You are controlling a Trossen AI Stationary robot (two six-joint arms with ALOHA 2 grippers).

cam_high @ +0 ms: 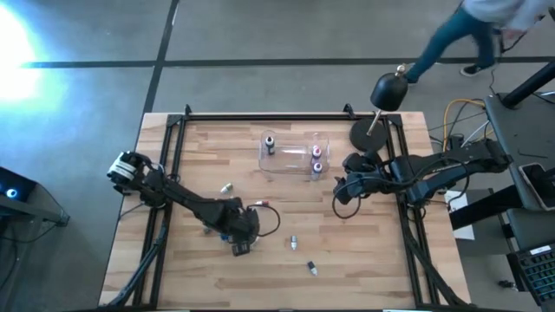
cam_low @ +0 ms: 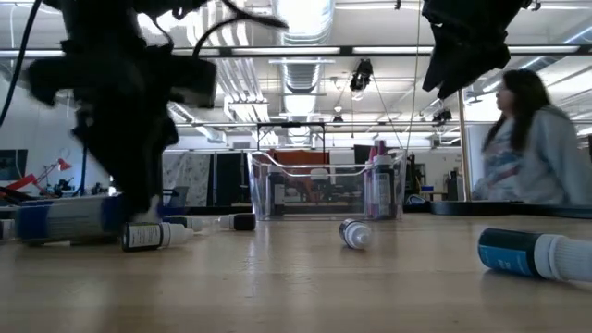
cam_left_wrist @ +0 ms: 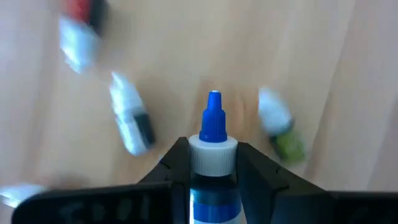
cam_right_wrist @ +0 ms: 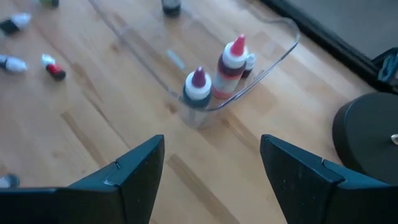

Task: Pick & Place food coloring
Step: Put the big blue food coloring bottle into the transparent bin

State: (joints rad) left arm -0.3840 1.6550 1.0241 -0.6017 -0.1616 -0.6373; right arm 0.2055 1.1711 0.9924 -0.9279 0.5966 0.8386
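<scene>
— What lies nearest, down on the wooden surface (cam_low: 296,287)?

— A blue-labelled dropper bottle (cam_low: 527,254) on its side. Others are scattered near it.

— And the left hand (cam_left_wrist: 213,163)?

— It is clenched on a blue-capped food coloring bottle (cam_left_wrist: 213,140), just above the front of the surface. I judge the pick is done.

— What next?

— Carry it to the clear tub (cam_high: 293,157), where three bottles already stand, and release it upright. The right hand (cam_right_wrist: 211,180) hovers beside the tub, fingers spread, holding nothing.
</scene>
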